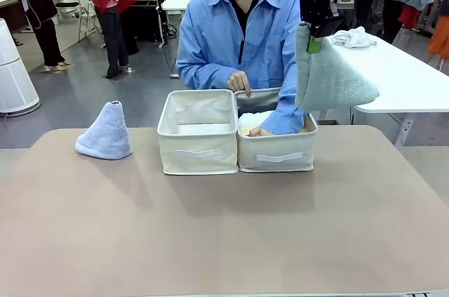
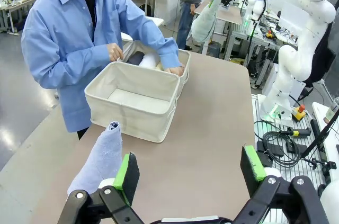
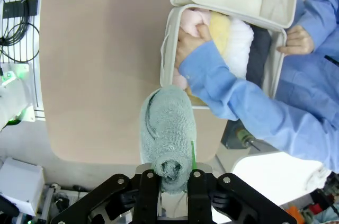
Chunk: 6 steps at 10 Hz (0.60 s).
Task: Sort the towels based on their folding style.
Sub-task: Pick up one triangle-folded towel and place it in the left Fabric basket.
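Note:
My right gripper [image 1: 316, 38] [image 3: 172, 173] is shut on the narrow end of a grey-green cone towel [image 1: 330, 79] [image 3: 165, 128], which hangs high in the air to the right of the right bin [image 1: 277, 160]. That bin holds rolled towels: pink [image 3: 189, 21], yellow [image 3: 222, 30], white [image 3: 241, 46] and dark grey [image 3: 258, 54]. A person's hand [image 3: 192, 44] presses on them. The left bin [image 1: 198, 153] has nothing in it. A lavender-blue cone towel [image 1: 104, 132] [image 2: 100, 160] stands on the table's left, beside my open left gripper [image 2: 189, 168].
The person stands at the far side with the other hand [image 1: 239, 82] on the bins' back rim. A white table [image 1: 403, 79] with a white cloth heap [image 1: 353, 37] stands at the back right. Cables and gear [image 2: 288, 139] lie off the table's edge.

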Each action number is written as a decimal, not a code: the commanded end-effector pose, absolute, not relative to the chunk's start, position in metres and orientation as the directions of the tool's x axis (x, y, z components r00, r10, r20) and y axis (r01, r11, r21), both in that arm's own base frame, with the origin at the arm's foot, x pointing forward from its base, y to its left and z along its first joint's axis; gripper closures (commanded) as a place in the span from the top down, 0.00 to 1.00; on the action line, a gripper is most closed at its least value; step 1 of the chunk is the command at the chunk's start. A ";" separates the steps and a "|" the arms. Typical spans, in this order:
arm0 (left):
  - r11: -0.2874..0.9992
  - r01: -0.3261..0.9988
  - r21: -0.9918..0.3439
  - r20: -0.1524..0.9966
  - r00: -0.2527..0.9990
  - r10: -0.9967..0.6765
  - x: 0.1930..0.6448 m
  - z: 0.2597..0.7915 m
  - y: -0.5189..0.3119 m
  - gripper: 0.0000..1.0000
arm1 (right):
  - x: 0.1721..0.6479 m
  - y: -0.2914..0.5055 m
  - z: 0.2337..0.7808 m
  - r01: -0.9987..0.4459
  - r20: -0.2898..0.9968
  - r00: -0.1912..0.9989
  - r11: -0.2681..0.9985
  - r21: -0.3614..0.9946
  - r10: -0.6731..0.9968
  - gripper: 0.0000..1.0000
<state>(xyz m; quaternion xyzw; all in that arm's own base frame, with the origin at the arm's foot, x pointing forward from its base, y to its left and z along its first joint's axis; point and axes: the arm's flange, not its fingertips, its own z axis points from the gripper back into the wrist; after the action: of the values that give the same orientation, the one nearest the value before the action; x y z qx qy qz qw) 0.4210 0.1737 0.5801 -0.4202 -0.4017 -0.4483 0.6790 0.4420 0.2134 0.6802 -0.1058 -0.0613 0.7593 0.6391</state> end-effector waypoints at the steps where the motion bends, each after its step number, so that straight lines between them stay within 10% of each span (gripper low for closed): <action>1: 0.243 0.950 -0.195 0.932 0.256 -0.255 0.419 0.581 0.173 1.00 | 0.442 0.213 0.680 -0.956 -0.093 -0.161 -0.179 -0.231 0.983 0.18; 6: 0.243 0.950 -0.195 0.932 0.256 -0.255 0.419 0.581 0.173 1.00 | 0.442 0.213 0.680 -0.956 -0.093 -0.161 -0.179 -0.231 0.983 0.18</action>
<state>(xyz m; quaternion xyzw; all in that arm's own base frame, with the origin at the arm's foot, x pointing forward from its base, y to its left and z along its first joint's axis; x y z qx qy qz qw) 0.4210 0.1737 0.5801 -0.4202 -0.4017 -0.4483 0.6790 0.4420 0.2134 0.6802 -0.1058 -0.0613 0.7593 0.6391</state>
